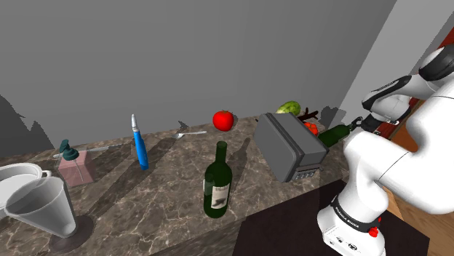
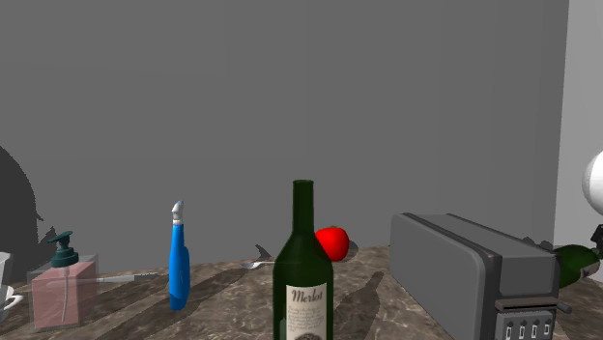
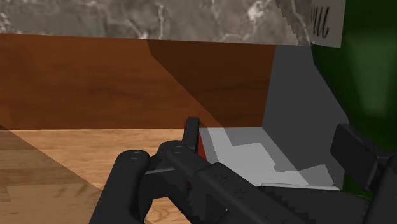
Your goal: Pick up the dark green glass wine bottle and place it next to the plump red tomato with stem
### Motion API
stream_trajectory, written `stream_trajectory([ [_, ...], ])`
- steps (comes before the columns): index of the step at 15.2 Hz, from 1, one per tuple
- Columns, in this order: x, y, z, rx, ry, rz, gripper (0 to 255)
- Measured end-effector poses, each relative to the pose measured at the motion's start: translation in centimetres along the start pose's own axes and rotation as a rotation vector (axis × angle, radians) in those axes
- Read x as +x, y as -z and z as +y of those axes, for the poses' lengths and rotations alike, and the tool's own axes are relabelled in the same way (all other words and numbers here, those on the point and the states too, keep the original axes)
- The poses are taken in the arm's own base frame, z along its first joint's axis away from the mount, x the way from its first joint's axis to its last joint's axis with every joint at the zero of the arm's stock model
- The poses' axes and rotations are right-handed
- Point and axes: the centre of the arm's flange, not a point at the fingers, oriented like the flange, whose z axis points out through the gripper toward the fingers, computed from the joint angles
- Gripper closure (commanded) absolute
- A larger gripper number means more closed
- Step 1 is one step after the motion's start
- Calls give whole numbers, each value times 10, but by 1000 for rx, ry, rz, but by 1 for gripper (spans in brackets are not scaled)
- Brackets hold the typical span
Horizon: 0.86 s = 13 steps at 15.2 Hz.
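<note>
arm (image 1: pixel 396 174): arched high, wrist low | pincer (image 3: pixel 268 127): fingers apart, clasping nothing

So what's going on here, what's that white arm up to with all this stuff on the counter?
The white arm has its black gripper beside the grey toaster, right next to a dark green bottle that lies tipped over there; whether it grips it I cannot tell. Another dark green wine bottle stands upright in the middle of the counter. The red tomato sits farther back by the wall, apart from both bottles.
</note>
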Motion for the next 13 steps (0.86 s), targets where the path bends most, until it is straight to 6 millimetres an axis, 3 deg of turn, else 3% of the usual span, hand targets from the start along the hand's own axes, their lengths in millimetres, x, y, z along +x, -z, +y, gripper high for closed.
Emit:
stream_trajectory([
  [4,0,-1,0,0,0,0,0],
  [5,0,-1,0,0,0,0,255],
  [13,0,-1,0,0,0,0,255],
])
